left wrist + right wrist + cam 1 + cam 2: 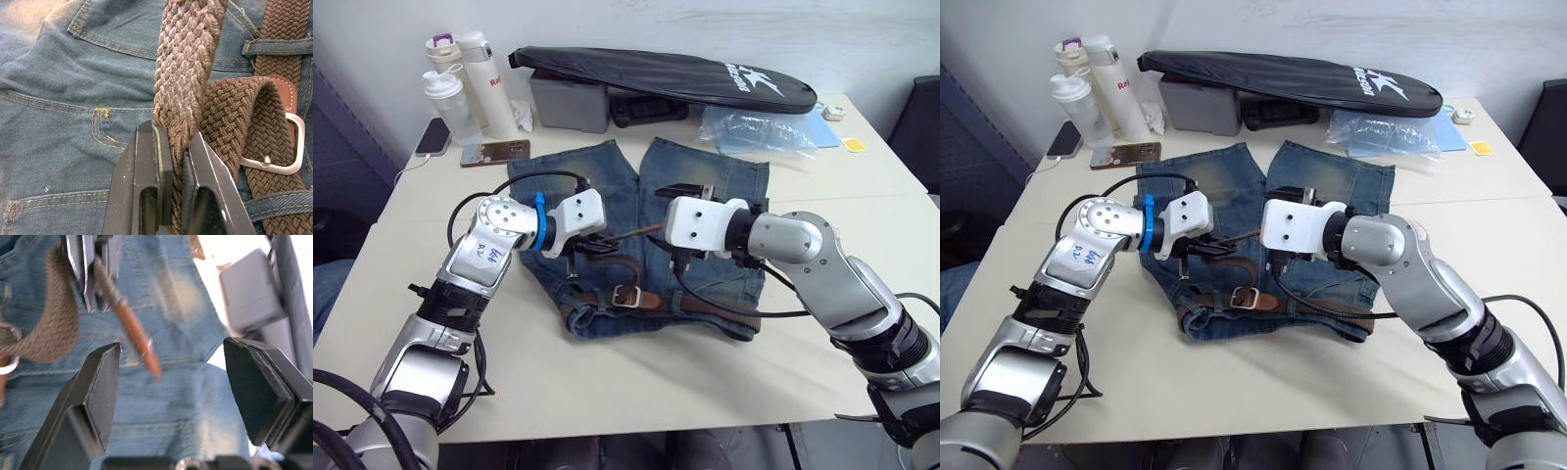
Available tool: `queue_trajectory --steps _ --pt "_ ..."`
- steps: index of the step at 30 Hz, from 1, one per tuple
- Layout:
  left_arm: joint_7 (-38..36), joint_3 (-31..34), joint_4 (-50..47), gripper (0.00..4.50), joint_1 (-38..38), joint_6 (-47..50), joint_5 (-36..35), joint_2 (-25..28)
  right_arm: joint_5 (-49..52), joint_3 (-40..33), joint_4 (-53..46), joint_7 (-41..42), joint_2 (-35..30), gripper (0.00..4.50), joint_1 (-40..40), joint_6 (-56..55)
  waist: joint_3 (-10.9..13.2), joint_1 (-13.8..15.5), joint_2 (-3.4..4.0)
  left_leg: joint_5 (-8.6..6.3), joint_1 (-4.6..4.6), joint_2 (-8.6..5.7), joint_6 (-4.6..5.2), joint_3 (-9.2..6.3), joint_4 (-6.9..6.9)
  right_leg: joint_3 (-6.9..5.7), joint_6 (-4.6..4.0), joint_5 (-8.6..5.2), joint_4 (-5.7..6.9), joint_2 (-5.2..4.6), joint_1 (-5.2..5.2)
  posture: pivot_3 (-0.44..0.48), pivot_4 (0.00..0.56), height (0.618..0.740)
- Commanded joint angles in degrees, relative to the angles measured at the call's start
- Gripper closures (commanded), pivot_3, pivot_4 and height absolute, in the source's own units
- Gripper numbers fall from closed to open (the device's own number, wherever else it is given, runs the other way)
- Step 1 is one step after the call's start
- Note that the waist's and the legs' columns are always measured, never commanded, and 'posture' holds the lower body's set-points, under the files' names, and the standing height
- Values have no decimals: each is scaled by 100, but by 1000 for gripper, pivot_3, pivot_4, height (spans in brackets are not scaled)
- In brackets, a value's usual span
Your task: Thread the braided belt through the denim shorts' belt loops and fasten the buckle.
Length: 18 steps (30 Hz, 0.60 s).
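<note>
A cream table stands against a pale wall, with dark chairs at either side. Along its far edge sit three bottles, a phone, a brown wallet-like case, a grey box, a long black zipped bag, a clear plastic bag and a yellow sticky note. The shorts lie flat in the middle, waistband toward the near edge, legs pointing to the far side; the denim is faded blue with yellowish worn patches on both legs. The belt, dark-brown braid, runs along the waistband under a loop, and its silver buckle rests near the waistband's centre with the strap passed through its frame. The tapered free end, finished in a brown tip, rises off the fabric. The left gripper is clamped on that free length, fingers pinching the braid edge-on just above the shorts. The right gripper hovers over the shorts just beside the tip, its fingers spread wide and holding nothing.
</note>
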Motion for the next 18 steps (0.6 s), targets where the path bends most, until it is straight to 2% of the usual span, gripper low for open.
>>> queue_trajectory --steps 1,7,10,13,18 --pt "3 62 -32 4500 -168 -62 44 -30 -124 -101 -12 208 102 1598 -58 -218 0 8 0 0 0 0 0 0 0 0 0 0 0 0 0 0 150 740" --pt "15 138 18 4500 -229 45 1 -86 -96 -146 -35 497 245 4463 22 -369 0 13 0 0 0 -1 0 0 4 -1 0 0 5 0 1 0 150 740" --pt "-9 231 63 4500 -261 193 -100 -86 -121 -191 -37 552 279 4491 70 -417 0 14 0 0 0 -2 0 0 5 -1 0 0 8 -1 1 0 150 740" --pt "-74 526 66 3199 -315 725 -491 -131 -130 -265 -21 590 275 4500 138 -445 0 13 0 0 0 -1 0 0 5 -1 0 0 9 0 0 0 150 740" --pt "40 700 273 952 -255 300 -355 42 25 -570 -16 659 243 4500 321 -384 0 15 0 0 1 -1 0 -1 8 -2 0 0 11 -1 1 0 150 740"
